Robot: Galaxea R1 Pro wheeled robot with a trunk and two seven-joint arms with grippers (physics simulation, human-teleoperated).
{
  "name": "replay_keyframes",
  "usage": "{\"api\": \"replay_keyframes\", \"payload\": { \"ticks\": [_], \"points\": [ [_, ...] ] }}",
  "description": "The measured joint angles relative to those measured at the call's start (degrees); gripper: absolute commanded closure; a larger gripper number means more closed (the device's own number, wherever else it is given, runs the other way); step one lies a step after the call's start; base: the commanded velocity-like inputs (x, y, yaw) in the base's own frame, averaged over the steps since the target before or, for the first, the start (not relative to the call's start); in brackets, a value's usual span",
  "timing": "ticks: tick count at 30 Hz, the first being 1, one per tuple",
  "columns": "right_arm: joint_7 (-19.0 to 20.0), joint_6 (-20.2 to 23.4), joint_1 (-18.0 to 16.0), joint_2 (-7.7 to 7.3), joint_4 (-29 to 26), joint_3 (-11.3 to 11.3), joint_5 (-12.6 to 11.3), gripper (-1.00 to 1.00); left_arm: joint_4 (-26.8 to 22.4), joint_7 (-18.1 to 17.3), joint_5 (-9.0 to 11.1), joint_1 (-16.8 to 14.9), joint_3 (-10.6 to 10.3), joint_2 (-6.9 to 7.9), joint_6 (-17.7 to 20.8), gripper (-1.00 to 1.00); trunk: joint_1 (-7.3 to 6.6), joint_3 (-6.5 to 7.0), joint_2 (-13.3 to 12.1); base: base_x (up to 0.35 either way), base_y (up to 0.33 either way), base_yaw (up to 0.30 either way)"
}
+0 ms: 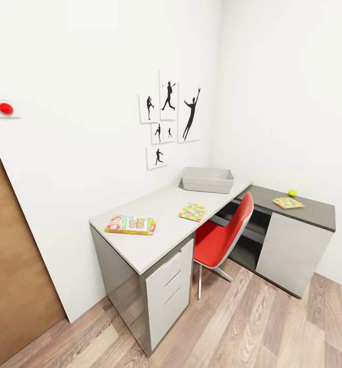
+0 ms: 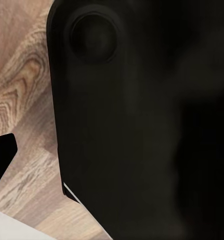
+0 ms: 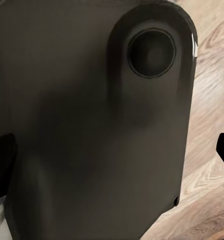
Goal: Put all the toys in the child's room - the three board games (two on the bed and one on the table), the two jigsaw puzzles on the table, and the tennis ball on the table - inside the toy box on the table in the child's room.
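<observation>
A white-walled child's room seen from the robot's head. An L-shaped desk fills the corner, its light grey tabletop point(image 1: 155, 225) meeting a dark grey wing. The landmark is the light grey shallow toy box point(image 1: 207, 180), set at the far end of the light wing against the wall.

Nearest the robot, well apart from the toy box, lies a flat yellow-red-green board game box point(image 1: 130, 225). Between it and the toy box rests a thin multicoloured jigsaw puzzle board point(image 1: 192, 211). Off to the box's right, on the dark wing, lie a second multicoloured puzzle board point(image 1: 288, 203) and, just beside it, a small yellow-green tennis ball point(image 1: 292, 192). A red swivel chair point(image 1: 224, 237) is tucked under the desk in front of the box.

Both wrist views show dark robot casing over wood-plank floor; whether either end effector is apart or together cannot be told.

Likely risks: the chair may block the approach, and the ball could roll off if nudged.
</observation>
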State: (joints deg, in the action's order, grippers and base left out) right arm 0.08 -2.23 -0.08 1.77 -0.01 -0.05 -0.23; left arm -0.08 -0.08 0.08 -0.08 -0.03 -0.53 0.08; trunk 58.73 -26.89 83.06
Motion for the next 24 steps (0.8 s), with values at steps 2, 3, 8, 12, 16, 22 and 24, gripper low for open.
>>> {"api": "replay_keyframes", "payload": {
  "ticks": [2,3,8,12,16,22,24],
  "points": [
    [0.0,-0.6,0.0,-0.04,0.0,0.0,0.0,-1.0,0.0,0.0,0.0,0.0,0.0,0.01,0.0,-1.0,0.0,0.0,0.0,0.0,0.0,0.0],
    [0.0,-1.0,0.0,-0.05,0.0,0.0,0.0,-1.0,0.0,0.0,0.0,0.0,0.0,0.01,0.0,-1.0,0.0,0.0,0.0,0.0,0.0,0.0],
    [0.0,-2.6,0.0,-0.09,0.0,0.0,0.0,-1.0,0.0,0.0,0.0,0.0,0.0,0.0,0.0,-1.0,0.0,0.0,0.0,0.0,0.0,0.0],
    [0.0,-3.9,0.0,-0.07,0.0,0.0,-0.1,-1.0,0.0,0.0,0.1,0.0,0.2,0.0,0.0,-1.0,0.0,0.0,0.0,0.0,0.0,0.0],
    [0.0,-5.1,0.0,0.17,0.0,-0.1,-0.2,-1.0,0.0,-0.1,0.4,0.0,0.5,-0.1,0.0,-1.0,0.0,0.0,0.0,0.0,0.0,0.0],
    [0.0,-5.9,0.0,0.65,0.0,-0.1,-0.3,-1.0,0.1,-0.1,0.3,0.0,0.4,-0.56,0.0,-1.0,0.0,0.0,0.0,0.0,0.0,0.0],
    [0.0,-5.9,0.0,0.56,0.0,0.0,-0.3,-1.0,0.1,-0.1,0.3,0.0,0.4,-0.6,-0.1,-1.0,0.0,0.0,0.0,0.0,0.0,0.0]
  ]
}}
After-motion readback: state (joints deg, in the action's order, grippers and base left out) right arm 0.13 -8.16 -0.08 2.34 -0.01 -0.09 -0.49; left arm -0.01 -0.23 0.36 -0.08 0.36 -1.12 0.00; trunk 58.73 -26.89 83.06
